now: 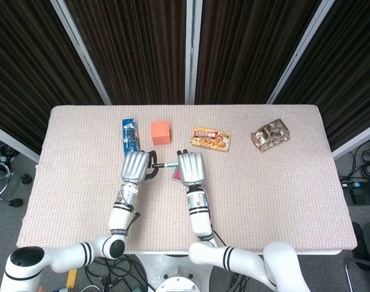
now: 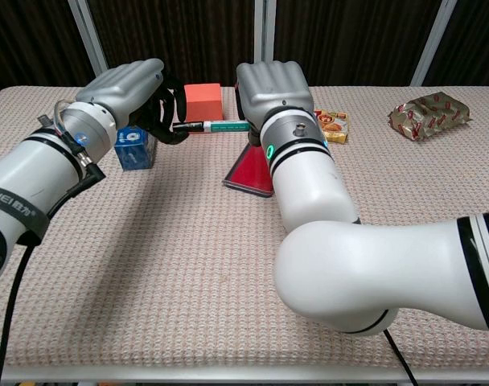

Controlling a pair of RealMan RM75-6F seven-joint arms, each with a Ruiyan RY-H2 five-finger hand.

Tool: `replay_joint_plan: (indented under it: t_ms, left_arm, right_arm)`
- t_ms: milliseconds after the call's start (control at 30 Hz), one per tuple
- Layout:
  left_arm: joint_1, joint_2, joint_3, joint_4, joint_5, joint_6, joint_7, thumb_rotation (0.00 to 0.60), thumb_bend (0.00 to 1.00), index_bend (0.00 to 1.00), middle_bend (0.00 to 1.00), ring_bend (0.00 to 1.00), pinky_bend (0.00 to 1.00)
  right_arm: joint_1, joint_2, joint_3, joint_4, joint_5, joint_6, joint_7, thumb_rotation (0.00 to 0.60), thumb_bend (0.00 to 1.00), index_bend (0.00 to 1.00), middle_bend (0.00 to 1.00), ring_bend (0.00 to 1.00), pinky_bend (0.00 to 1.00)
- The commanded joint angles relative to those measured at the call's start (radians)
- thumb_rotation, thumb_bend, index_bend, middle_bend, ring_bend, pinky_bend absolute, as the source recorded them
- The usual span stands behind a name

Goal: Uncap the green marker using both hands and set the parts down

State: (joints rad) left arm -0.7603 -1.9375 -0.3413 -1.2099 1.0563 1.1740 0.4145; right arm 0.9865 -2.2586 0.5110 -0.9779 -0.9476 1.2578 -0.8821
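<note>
The green marker (image 2: 220, 125) hangs level above the table between my two hands, its black end (image 2: 186, 127) pointing to my left hand. My right hand (image 2: 269, 87) grips the green body from above; most of that end is hidden under its fingers. The dark fingers of my left hand (image 2: 130, 87) curl around the black end. In the head view a short stretch of the marker (image 1: 166, 164) shows between the left hand (image 1: 136, 166) and the right hand (image 1: 190, 167). The cap and body look joined.
A red flat packet (image 2: 248, 170) lies under my right hand. An orange cube (image 2: 203, 101) and a blue packet (image 2: 133, 148) sit behind the hands. A snack packet (image 2: 331, 125) and a shiny wrapper (image 2: 429, 113) lie toward the right on the woven table cover (image 2: 188, 265).
</note>
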Motion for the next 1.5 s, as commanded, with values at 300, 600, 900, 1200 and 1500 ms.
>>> replay_joint_plan:
  t_ms: [300, 600, 900, 1200, 1500]
  left_arm:
    - [0.028, 0.047, 0.023, -0.015, 0.027, 0.0, -0.037, 0.6, 0.37, 0.68, 0.71, 0.64, 0.63]
    - [0.108, 0.103, 0.082, -0.047, 0.061, 0.022, -0.127, 0.6, 0.37, 0.68, 0.72, 0.64, 0.63]
    - [0.177, 0.097, 0.155, -0.048, 0.053, -0.011, -0.182, 0.6, 0.36, 0.68, 0.72, 0.64, 0.63]
    - [0.197, 0.063, 0.193, 0.021, 0.073, -0.082, -0.255, 0.6, 0.26, 0.63, 0.64, 0.55, 0.55]
    - [0.217, 0.119, 0.211, -0.002, 0.108, -0.101, -0.278, 0.6, 0.07, 0.5, 0.47, 0.39, 0.38]
  right_arm:
    - [-0.048, 0.042, -0.021, -0.045, -0.009, 0.032, 0.008, 0.6, 0.31, 0.67, 0.62, 0.67, 0.83]
    - [-0.147, 0.122, -0.075, -0.188, -0.024, 0.084, 0.03, 0.6, 0.31, 0.67, 0.62, 0.67, 0.83]
    - [-0.303, 0.222, -0.223, -0.346, -0.016, 0.121, 0.034, 0.6, 0.3, 0.67, 0.62, 0.67, 0.83]
    - [-0.35, 0.249, -0.282, -0.366, 0.003, 0.063, 0.05, 0.6, 0.27, 0.67, 0.61, 0.66, 0.83]
    - [-0.349, 0.273, -0.281, -0.408, 0.058, 0.007, 0.001, 0.6, 0.0, 0.34, 0.44, 0.54, 0.82]
